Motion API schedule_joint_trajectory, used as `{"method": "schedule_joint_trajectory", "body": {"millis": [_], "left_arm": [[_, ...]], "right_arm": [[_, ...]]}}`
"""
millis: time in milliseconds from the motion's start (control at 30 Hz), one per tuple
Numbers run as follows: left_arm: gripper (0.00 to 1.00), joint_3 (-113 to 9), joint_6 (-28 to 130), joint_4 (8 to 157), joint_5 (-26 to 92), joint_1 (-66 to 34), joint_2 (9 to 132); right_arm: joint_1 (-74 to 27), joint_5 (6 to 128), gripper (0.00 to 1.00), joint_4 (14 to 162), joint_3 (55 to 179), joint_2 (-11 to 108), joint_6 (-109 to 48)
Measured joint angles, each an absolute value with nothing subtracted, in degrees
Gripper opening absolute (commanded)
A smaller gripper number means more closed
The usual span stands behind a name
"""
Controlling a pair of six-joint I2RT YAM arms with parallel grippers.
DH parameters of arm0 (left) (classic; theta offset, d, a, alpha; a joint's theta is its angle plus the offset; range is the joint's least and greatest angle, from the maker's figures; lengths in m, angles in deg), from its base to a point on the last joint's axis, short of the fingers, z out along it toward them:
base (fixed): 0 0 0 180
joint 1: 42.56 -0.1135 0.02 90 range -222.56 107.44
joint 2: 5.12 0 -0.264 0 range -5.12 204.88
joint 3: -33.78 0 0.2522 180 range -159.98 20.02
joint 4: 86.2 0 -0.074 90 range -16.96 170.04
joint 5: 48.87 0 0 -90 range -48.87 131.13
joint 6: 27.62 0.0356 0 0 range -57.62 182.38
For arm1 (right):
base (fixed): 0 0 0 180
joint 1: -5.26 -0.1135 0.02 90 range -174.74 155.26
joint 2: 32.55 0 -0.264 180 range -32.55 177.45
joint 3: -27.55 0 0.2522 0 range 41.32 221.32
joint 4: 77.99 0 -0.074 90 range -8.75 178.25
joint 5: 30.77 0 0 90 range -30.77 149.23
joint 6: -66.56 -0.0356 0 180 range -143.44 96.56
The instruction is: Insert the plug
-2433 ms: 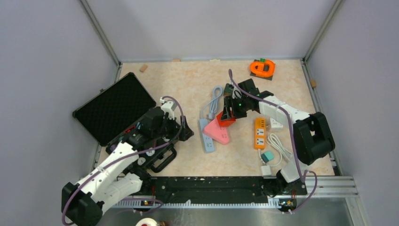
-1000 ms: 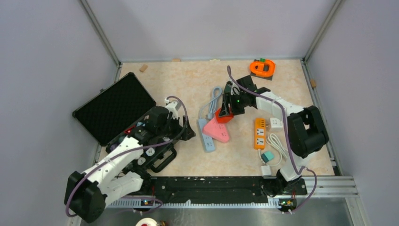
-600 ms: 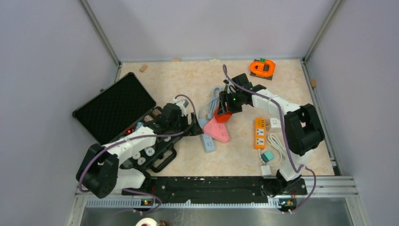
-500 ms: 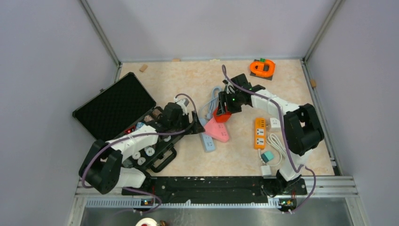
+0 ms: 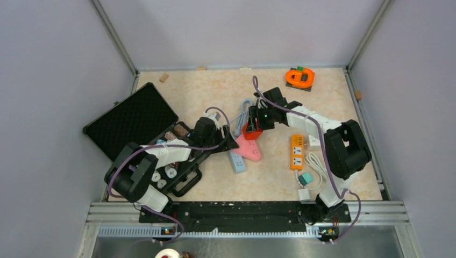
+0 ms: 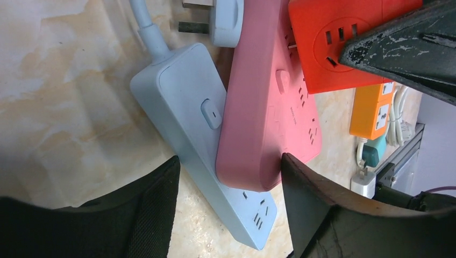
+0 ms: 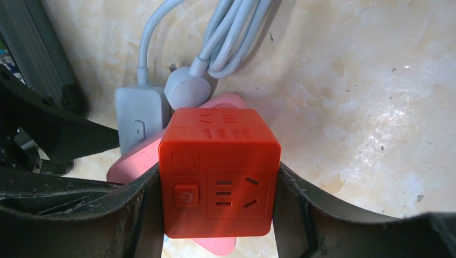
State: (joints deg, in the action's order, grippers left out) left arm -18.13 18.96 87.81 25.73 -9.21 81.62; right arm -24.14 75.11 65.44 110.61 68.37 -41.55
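My right gripper (image 7: 218,183) is shut on a red cube plug (image 7: 220,172), a finger pressed on each side. The cube (image 5: 251,130) hangs over the far end of a pink power strip (image 5: 249,149). In the left wrist view metal prongs show between the cube (image 6: 339,43) and the pink strip (image 6: 263,107). That strip lies partly on a light blue power strip (image 6: 183,102). My left gripper (image 6: 228,161) straddles both strips at their near end, one finger against the pink one, the other at the blue one's edge.
A round white plug (image 7: 185,88) with a coiled grey cable lies behind the strips. An orange power strip (image 5: 297,152), a white cable and a teal plug (image 5: 306,178) lie to the right. An open black case (image 5: 132,121) stands at the left, and an orange object (image 5: 299,78) at the back.
My left arm has swung right from the case to the two strips, and its jaws have narrowed around them. My right gripper has carried the red cube slightly left and back.
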Motion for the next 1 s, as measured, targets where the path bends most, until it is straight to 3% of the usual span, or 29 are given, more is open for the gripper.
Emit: {"method": "schedule_joint_trajectory", "body": {"millis": [500, 1000], "left_arm": [[0.52, -18.5, 17.7, 88.4, 25.7, -9.1, 82.2], [0.51, -19.6, 17.5, 89.1, 27.8, -9.7, 82.8]], "right_arm": [[-26.5, 71.2, 0.00, 67.5, 110.0, 69.4, -42.1], [-28.3, 66.7, 0.00, 76.8, 107.0, 70.0, -43.1]]}}
